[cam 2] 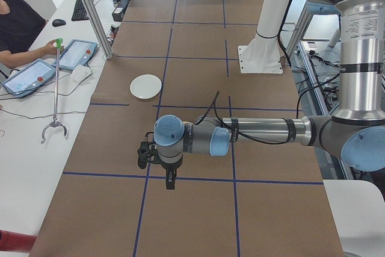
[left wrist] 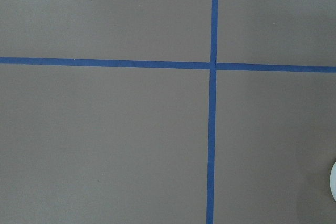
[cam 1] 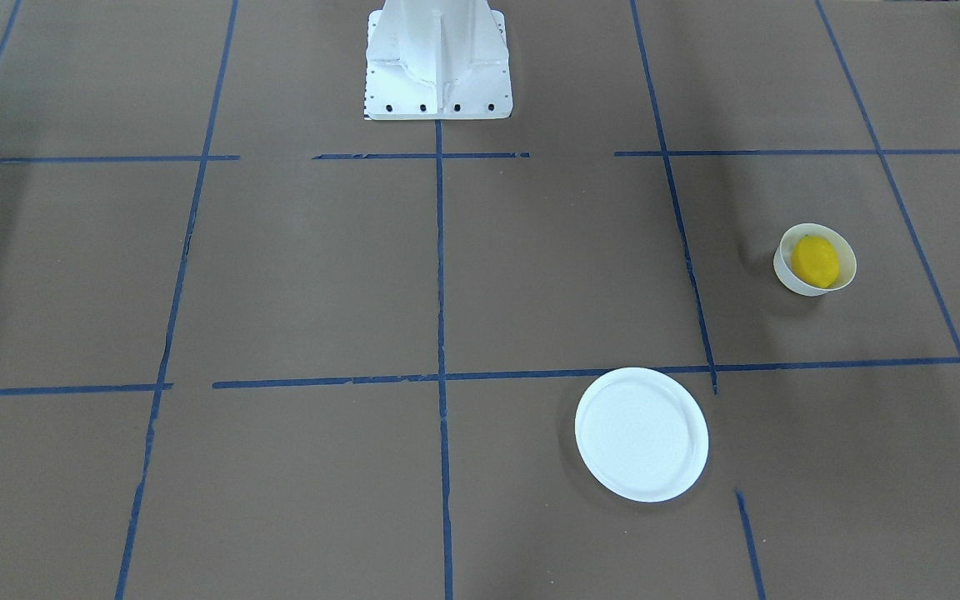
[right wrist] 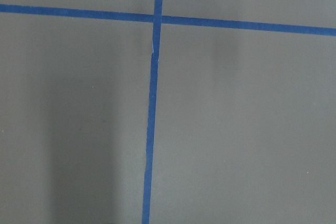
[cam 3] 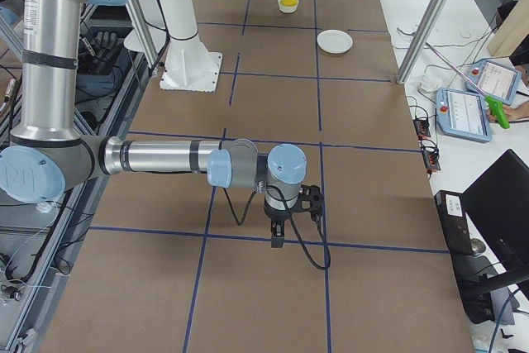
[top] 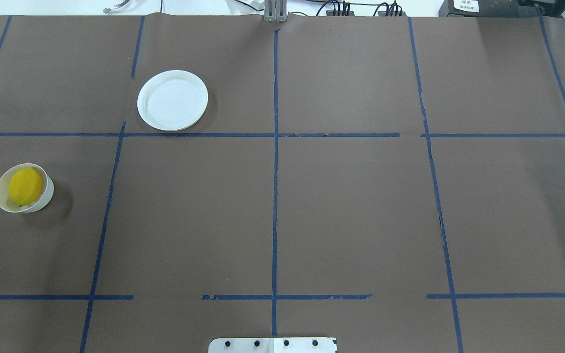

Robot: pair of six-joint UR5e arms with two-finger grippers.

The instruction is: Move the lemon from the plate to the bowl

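The yellow lemon lies inside the small white bowl, which tilts a little; both also show in the overhead view, lemon in bowl, at the table's left side. The flat white plate is empty and stands apart from the bowl, farther from the robot. My left gripper shows only in the exterior left view, held above the table. My right gripper shows only in the exterior right view. I cannot tell whether either is open or shut.
The white robot base stands at the table's near edge. Blue tape lines cross the brown table cover. An operator's side table holds tablets and a grabber tool. A white sliver sits at the left wrist view's edge.
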